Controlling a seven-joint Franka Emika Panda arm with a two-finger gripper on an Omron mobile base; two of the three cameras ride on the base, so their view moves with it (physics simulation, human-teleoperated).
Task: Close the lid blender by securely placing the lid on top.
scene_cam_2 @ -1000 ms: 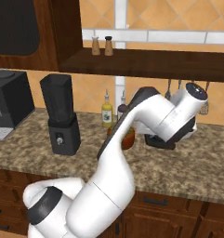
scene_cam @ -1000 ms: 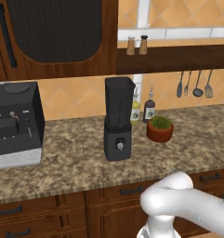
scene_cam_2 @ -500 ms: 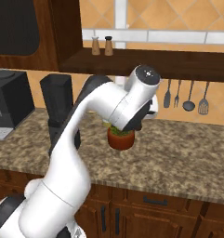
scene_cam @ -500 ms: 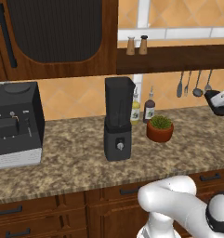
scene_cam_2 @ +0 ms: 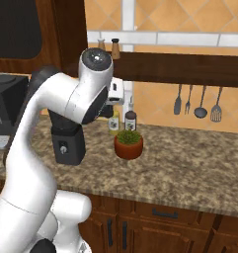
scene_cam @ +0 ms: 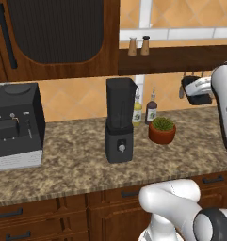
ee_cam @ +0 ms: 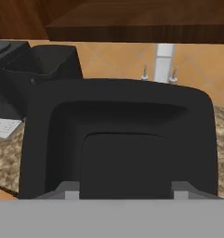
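— Where's my arm?

— Raised high over the counter (scene_cam: 77, 169), gripper (scene_cam: 196, 90) level with the blender (scene_cam: 119, 120) jar's top, off to its right.

— And the claw?

— Parted wide, clamping the black lid (ee_cam: 118, 139), which it carries in the air, apart from the jar.

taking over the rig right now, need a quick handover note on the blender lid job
Gripper: closed on the low black squarish lid, carried in the air to the right of the blender, above the counter.
Tall dark grey-black blender with smoky square jar: upright on the speckled granite counter, between the black coffee machine and the small potted plant. Its jar top is open.
Done: lid picked up.
Left: bring the lid over the jar, line it up with the rim, lower and seat it, then release.
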